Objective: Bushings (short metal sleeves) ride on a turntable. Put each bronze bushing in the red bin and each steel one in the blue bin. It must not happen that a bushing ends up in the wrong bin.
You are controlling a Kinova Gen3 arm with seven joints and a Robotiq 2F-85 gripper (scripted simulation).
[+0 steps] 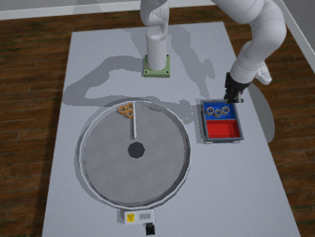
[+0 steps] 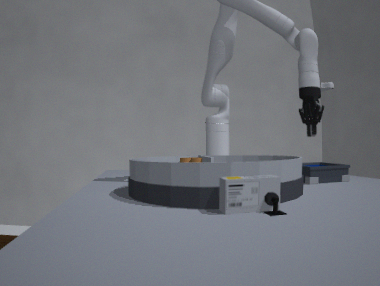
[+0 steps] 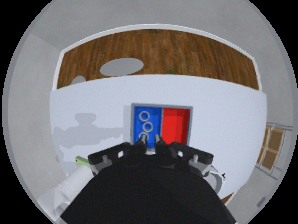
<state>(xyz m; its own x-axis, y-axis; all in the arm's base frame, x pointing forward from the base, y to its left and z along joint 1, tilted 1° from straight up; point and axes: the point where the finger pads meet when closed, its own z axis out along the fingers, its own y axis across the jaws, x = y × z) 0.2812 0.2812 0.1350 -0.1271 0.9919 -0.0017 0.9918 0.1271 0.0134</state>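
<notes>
Bronze bushings (image 1: 126, 110) (image 2: 191, 160) crowd a barrier (image 1: 134, 120) (image 2: 207, 159) on the turntable (image 1: 112, 174) (image 2: 215, 173); the end effector (image 1: 235, 100) (image 2: 311, 133) (image 3: 150, 139) has its fingers slightly apart.

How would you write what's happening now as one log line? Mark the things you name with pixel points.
gripper (image 1: 235, 101) (image 2: 311, 134) (image 3: 150, 139): slightly open, empty | blue bin (image 1: 230, 116) (image 2: 314, 165) (image 3: 155, 115): three grey rings (image 1: 218, 116) (image 3: 140, 116) | red bin (image 1: 224, 129) (image 3: 173, 125): no rings | turntable (image 1: 162, 174) (image 2: 215, 172): three orange rings (image 1: 129, 116) (image 2: 185, 160)

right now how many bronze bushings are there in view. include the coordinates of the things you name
3: all on the turntable (image 1: 109, 174) (image 2: 165, 172), clustered left of the straight divider (image 1: 134, 124) in the top view, near the rim. The exterior view shows only two, since its wall hides part of the group.
</notes>
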